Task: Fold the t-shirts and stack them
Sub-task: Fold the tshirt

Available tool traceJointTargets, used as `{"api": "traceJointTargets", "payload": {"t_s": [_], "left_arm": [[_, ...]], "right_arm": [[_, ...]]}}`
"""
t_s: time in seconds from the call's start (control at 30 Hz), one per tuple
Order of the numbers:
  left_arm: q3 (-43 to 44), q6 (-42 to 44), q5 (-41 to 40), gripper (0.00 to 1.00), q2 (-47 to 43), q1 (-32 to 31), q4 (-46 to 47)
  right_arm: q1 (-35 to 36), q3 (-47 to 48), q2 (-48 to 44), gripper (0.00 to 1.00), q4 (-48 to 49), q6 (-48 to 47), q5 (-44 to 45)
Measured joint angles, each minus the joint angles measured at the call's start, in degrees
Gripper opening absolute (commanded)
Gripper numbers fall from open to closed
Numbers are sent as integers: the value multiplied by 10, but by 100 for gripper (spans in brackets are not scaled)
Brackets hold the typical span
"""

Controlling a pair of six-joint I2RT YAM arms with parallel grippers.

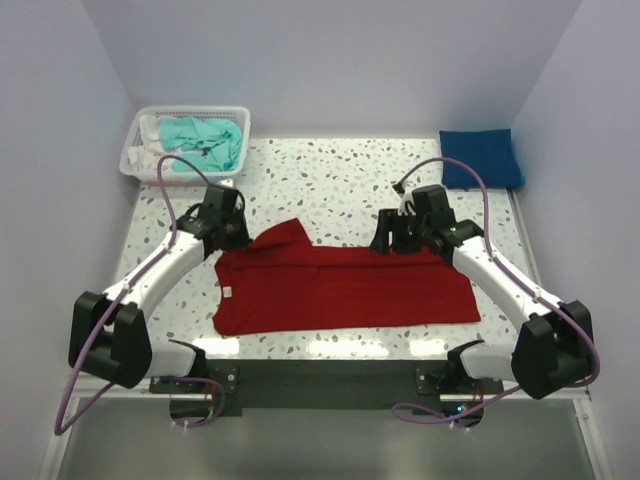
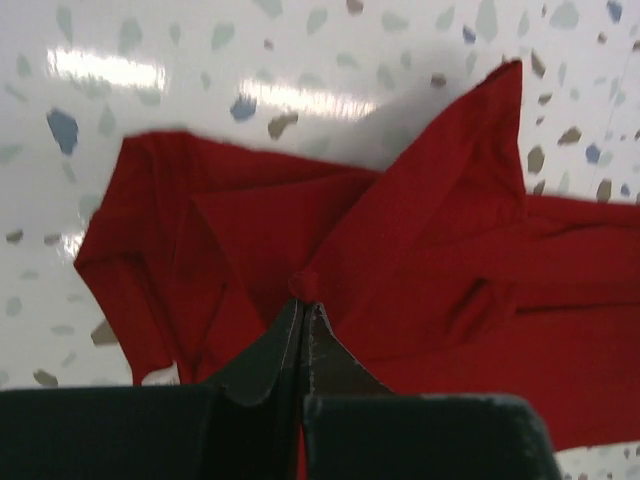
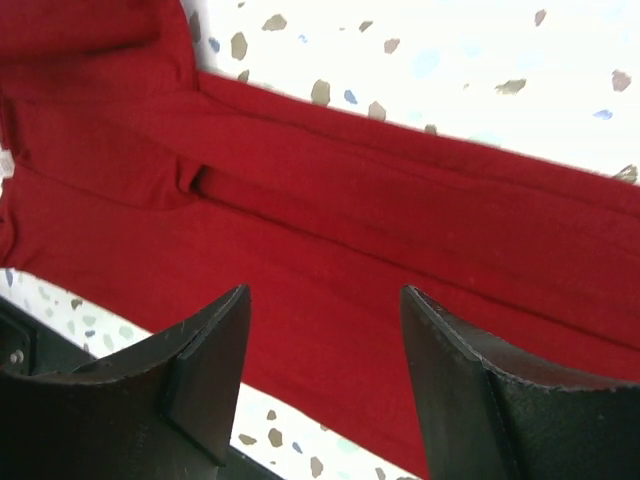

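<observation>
Red tee (image 2: 430, 250) betw. L claw (image 2: 303, 300) tips

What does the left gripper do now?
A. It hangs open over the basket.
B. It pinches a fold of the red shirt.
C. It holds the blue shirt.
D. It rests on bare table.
B: in the left wrist view the left gripper is shut, with a bit of the red shirt bunched at its tips.

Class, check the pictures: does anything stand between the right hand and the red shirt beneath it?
Nothing visible does. The right hand hangs open directly over the red shirt, with cloth and some bare table showing between its fingers. The left hand is shut on a fold of the same shirt.
</observation>
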Motion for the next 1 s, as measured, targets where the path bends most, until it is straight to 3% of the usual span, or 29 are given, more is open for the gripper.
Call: {"api": "traceJointTargets", "payload": {"t_s": [0.17, 0.4, 0.9, 1.0], "left_arm": [[-67, -23, 47, 0, -74, -8, -70], [-134, -39, 109, 0, -111, -13, -135], [-142, -55, 148, 0, -172, -23, -233], [-143, -55, 149, 4, -181, -23, -242]], "right_arm": [[0, -31, -28, 65, -17, -2, -17], [0, -96, -63, 65, -20, -4, -37], [0, -116, -56, 65, -5, -13, -66], [0, -116, -48, 65, 0, -14, -70]]}}
